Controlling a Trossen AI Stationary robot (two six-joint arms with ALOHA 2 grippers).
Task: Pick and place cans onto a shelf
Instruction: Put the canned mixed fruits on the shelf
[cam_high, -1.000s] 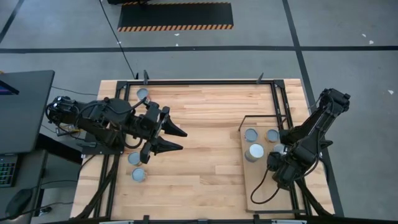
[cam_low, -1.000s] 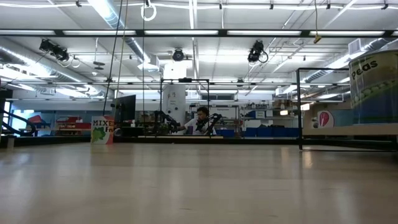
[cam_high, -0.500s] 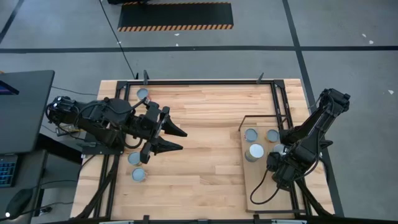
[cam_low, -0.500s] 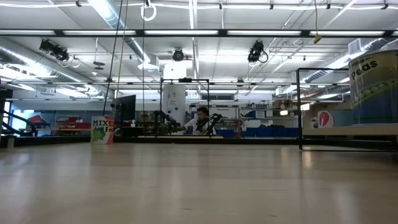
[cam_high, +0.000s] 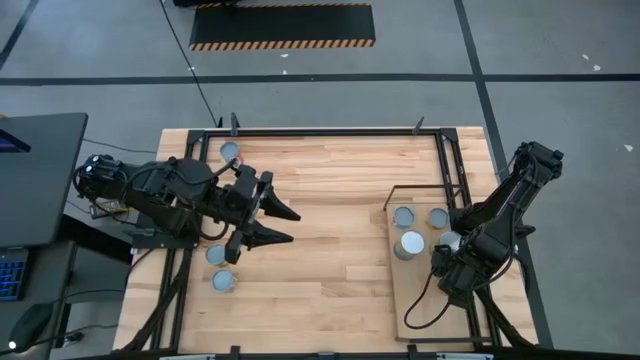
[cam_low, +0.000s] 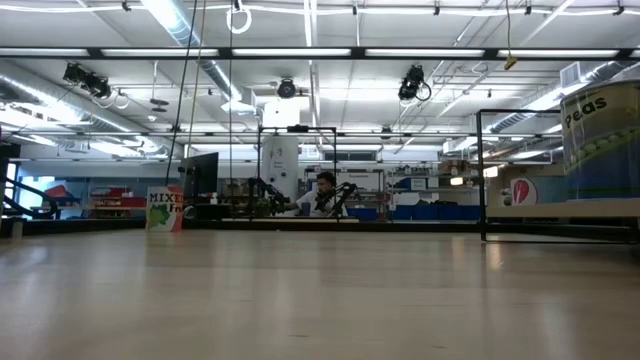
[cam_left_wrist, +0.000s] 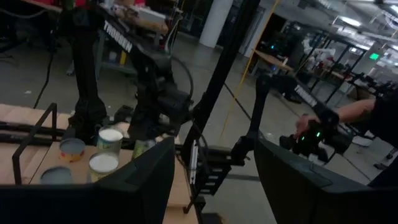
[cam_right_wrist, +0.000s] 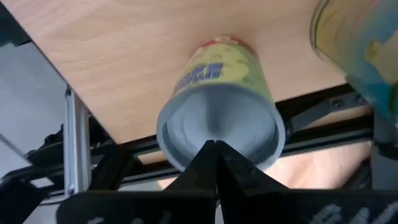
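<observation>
My left gripper (cam_high: 289, 225) is open and empty above the table's left half; its two fingers stand apart in the left wrist view (cam_left_wrist: 214, 180). Three cans stand on the table near it: one at the far left (cam_high: 229, 151) and two nearer (cam_high: 216, 254) (cam_high: 222, 280). The shelf (cam_high: 415, 275), a pale board in a black frame, lies at the right and bears several cans (cam_high: 404, 216) (cam_high: 438, 216) (cam_high: 411, 243). My right gripper (cam_right_wrist: 214, 144) is shut, its tips at the silver top of a yellow-green can (cam_right_wrist: 221, 81) that stands on the shelf. My right gripper's shut fingertips (cam_right_wrist: 205, 155) point at the can's silver top (cam_right_wrist: 186, 124) near its rim. I cannot tell whether they touch it. The can stands upright on the shelf board.
Black frame bars run along the table's far edge (cam_high: 330, 129) and beside the shelf (cam_high: 450, 170). A peas can (cam_low: 600, 140) stands on the shelf at the low view's right. A person's hand (cam_left_wrist: 360, 112) shows beyond the table. Bare tabletop (cam_high: 340, 240) lies between the arms.
</observation>
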